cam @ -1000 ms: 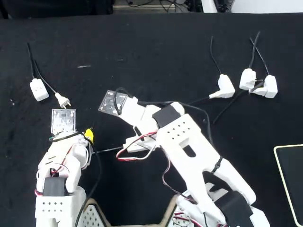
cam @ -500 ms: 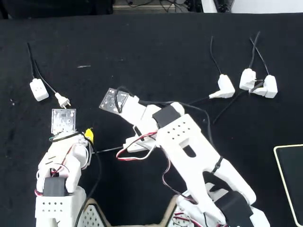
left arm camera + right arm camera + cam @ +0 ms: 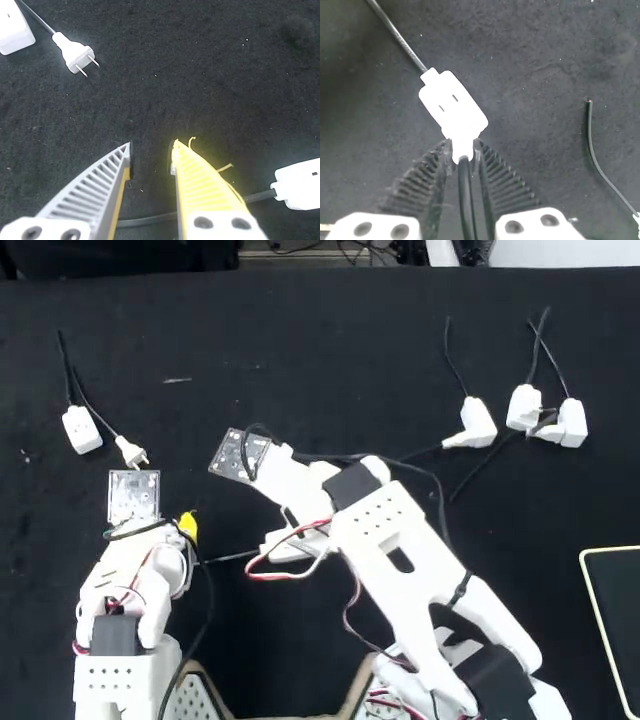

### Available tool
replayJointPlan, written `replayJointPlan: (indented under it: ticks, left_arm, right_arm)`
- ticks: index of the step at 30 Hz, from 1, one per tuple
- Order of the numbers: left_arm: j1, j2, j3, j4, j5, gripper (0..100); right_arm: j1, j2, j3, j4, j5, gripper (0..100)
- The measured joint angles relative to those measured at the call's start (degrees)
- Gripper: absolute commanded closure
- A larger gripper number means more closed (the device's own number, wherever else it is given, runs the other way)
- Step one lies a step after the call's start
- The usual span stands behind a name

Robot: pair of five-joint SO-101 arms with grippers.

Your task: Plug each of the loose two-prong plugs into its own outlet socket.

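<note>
1. While the black table (image 3: pixel 330 350) lies under everything, the right arm (image 3: pixel 400 550) stretches low from the near right edge toward the centre.
2. At the near left the left arm (image 3: pixel 130 590) points away, and the left gripper (image 3: pixel 151 147) has its fingers apart above bare table.
3. Clamped in the right gripper (image 3: pixel 462 147) is a white plug (image 3: pixel 463 142), touching the end of a white socket (image 3: pixel 451 105).
4. On the far left a loose plug (image 3: pixel 75 52) lies near a second socket (image 3: pixel 12 32).
</note>
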Motion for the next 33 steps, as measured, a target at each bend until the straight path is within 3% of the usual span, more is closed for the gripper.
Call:
replayJointPlan:
  ticks: [7, 17, 33]
  left_arm:
    - [0.00, 0.00, 0.00, 0.00, 0.00, 85]
    - [0.00, 0.00, 0.00, 0.00, 0.00, 85]
    - [0.00, 0.00, 0.00, 0.00, 0.00, 85]
  right_arm:
    - [0.00, 0.00, 0.00, 0.00, 0.18, 98.8]
    - [0.00, 0.00, 0.00, 0.00, -5.98, 98.8]
    - [0.00, 0.00, 2.64, -0.79, -2.37, 98.8]
